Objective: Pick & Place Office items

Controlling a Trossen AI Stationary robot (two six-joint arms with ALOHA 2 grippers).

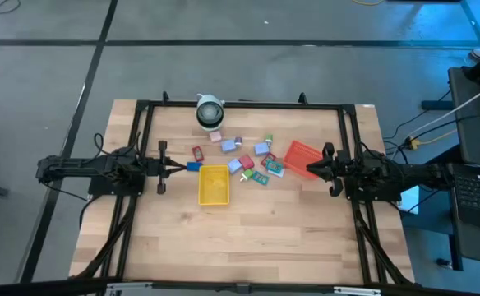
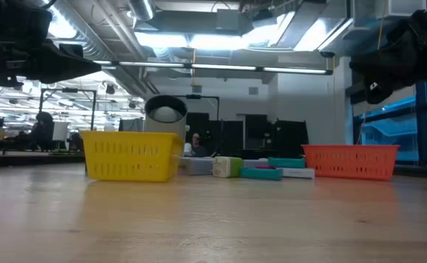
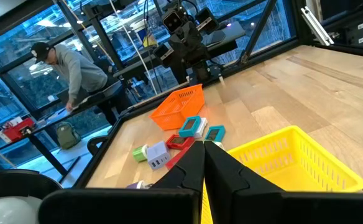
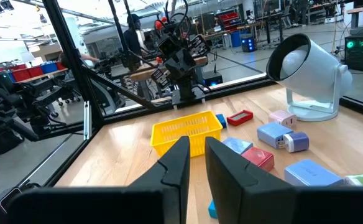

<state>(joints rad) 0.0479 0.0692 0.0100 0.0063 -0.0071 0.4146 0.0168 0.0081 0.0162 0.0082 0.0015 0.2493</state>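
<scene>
Office items (image 1: 248, 158) scattered mid-table, between closed left hand (image 1: 184, 168), right hand (image 1: 311, 168)

I see the office items (image 1: 248, 158) scattered flat between my left gripper (image 1: 177, 168) and right gripper (image 1: 311, 168).
</scene>
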